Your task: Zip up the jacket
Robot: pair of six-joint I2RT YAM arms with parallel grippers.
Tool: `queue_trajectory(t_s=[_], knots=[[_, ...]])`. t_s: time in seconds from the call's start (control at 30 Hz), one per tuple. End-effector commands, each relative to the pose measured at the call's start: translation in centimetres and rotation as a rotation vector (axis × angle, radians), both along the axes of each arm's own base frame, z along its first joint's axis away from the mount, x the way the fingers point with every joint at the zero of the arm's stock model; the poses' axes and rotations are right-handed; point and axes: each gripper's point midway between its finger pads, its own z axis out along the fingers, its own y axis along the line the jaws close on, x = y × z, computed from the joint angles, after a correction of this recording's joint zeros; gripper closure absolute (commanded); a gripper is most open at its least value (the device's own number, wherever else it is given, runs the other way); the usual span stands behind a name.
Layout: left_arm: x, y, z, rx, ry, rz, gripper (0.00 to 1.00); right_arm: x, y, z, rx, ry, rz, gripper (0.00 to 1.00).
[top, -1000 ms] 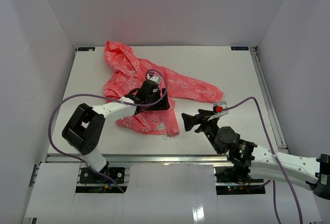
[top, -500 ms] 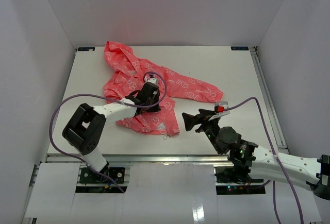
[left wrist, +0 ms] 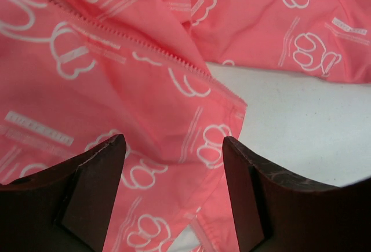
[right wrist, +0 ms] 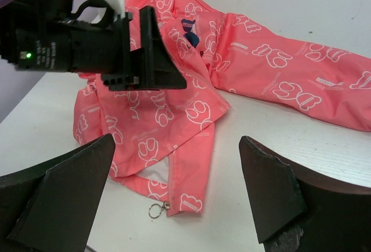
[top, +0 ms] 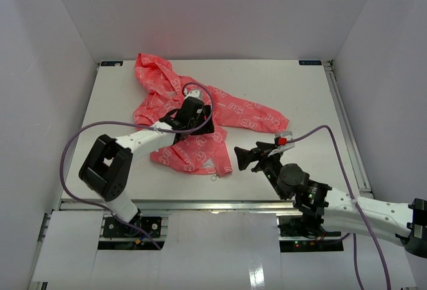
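As I hover left gripper [left wrist: 174, 148], fingers wide, over jacket [top: 193, 157] front, zip ring [right wrist: 156, 210] lies at hem, nearer right gripper [top: 238, 158], also wide, empty.

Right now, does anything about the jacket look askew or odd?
Yes. The jacket lies crumpled and unzipped: one front flap is folded over, and the zipper pull ring lies at the near hem.

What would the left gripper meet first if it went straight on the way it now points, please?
Likely the jacket: its fabric beside the zipper teeth lies straight ahead of the open left gripper.
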Motion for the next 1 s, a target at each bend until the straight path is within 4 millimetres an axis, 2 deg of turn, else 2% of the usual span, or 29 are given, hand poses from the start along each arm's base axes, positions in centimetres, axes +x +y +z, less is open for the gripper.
queue_trajectory(t_s=[0.0, 0.07, 0.13, 0.17, 0.2, 0.23, 0.27, 0.37, 0.47, 0.57, 0.6, 0.63, 0.67, 0.7, 0.77, 0.8, 0.97], knots=[[0.6, -0.7, -1.9, 0.032, 0.061, 0.002, 0.21, 0.2, 0.1, 2.0, 0.061, -0.012, -0.018, 0.06], [0.6, -0.7, -2.8, 0.039, 0.083, 0.01, 0.27, 0.1, 0.1, 2.2, 0.068, -0.013, -0.015, 0.06], [0.7, -0.6, -3.7, 0.054, 0.113, 0.017, 0.45, 0.1, 0.0, 2.3, 0.076, -0.015, -0.012, 0.06], [0.7, -0.7, -4.2, 0.061, 0.126, 0.013, 0.55, 0.0, -0.1, 2.5, 0.081, -0.017, -0.011, 0.06], [0.7, -0.7, -4.5, 0.069, 0.137, 0.01, 0.7, 0.0, -0.1, 2.6, 0.087, -0.019, -0.009, 0.06], [0.7, -0.5, -4.7, 0.079, 0.144, 0.009, 0.94, -0.1, -0.2, 2.8, 0.093, -0.02, -0.005, 0.06], [0.6, -0.3, -4.6, 0.086, 0.142, 0.017, 0.98, -0.2, -0.2, 2.8, 0.096, -0.02, -0.002, 0.06], [0.4, 0.7, -2.8, 0.083, 0.101, 0.052, 1.0, -0.2, -0.4, 2.9, 0.109, -0.022, -0.002, 0.05], [-0.3, 1.2, 1.1, 0.031, 0.007, 0.033, 1.0, -0.4, 0.0, 2.8, 0.117, -0.017, 0.015, 0.06], [-1.0, 1.8, 2.4, 0.032, -0.035, -0.013, 0.99, -0.4, 0.3, 2.7, 0.106, -0.016, 0.025, 0.05], [-1.2, 2.2, 3.1, 0.03, -0.048, -0.014, 0.96, -0.4, 0.4, 2.6, 0.098, -0.017, 0.026, 0.05], [-1.1, 2.6, 3.2, 0.034, -0.048, -0.007, 0.76, -0.3, 0.4, 2.5, 0.09, -0.018, 0.021, 0.05], [-1.2, 2.7, 3.2, 0.027, -0.044, -0.013, 0.64, -0.1, 0.3, 2.4, 0.083, -0.018, 0.007, 0.05], [-1.4, 2.5, 3.1, 0.02, -0.036, -0.03, 0.66, 0.0, 0.2, 2.3, 0.078, -0.017, -0.003, 0.05], [-1.8, 2.3, 3.1, 0.002, -0.027, -0.053, 0.94, 0.1, 0.3, 2.3, 0.067, -0.017, -0.006, 0.05], [-2.0, 2.2, 3.2, -0.01, -0.028, -0.063, 1.0, 0.1, 0.3, 2.2, 0.064, -0.017, -0.005, 0.05], [-2.3, 2.9, 4.3, -0.038, -0.074, -0.03, 1.0, 0.0, 0.5, 2.3, 0.067, -0.017, 0.005, 0.05]])
